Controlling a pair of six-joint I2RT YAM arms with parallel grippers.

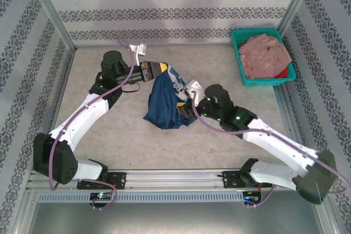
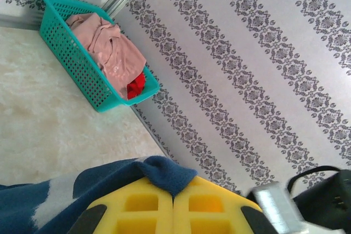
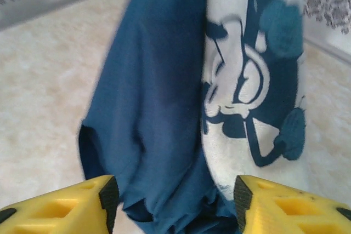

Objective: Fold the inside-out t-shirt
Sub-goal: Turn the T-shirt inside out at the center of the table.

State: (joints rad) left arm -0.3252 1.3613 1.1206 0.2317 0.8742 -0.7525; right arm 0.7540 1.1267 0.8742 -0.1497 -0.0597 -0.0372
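Near the middle of the pale table [image 1: 109, 146], the dark blue t-shirt [image 1: 163, 102] hung in a bunched, wrinkled column from the left gripper [image 1: 155, 70], and its lower folds appeared to rest on the tabletop. That gripper's yellow fingers [image 2: 142, 209] were pressed together, pinching a fold at the top of the shirt, with blue cloth draped over their tips. A white print [image 3: 241, 80] with a cartoon figure drawn in blue ran down the side of the cloth facing the right arm.

The right gripper [image 1: 190, 98] sat just beside the shirt on its right side, low against the hanging cloth. Seen from its own wrist, its two fingers stood spread apart, and the lower part of the shirt hung between them; whether either pad touched the cloth could not be told.

At the far right corner of the table stood a teal plastic basket [image 1: 239, 61], well apart from both arms. It held a crumpled pink garment [image 1: 266, 53] with a bit of red cloth [image 1: 282, 73] showing at its near edge.
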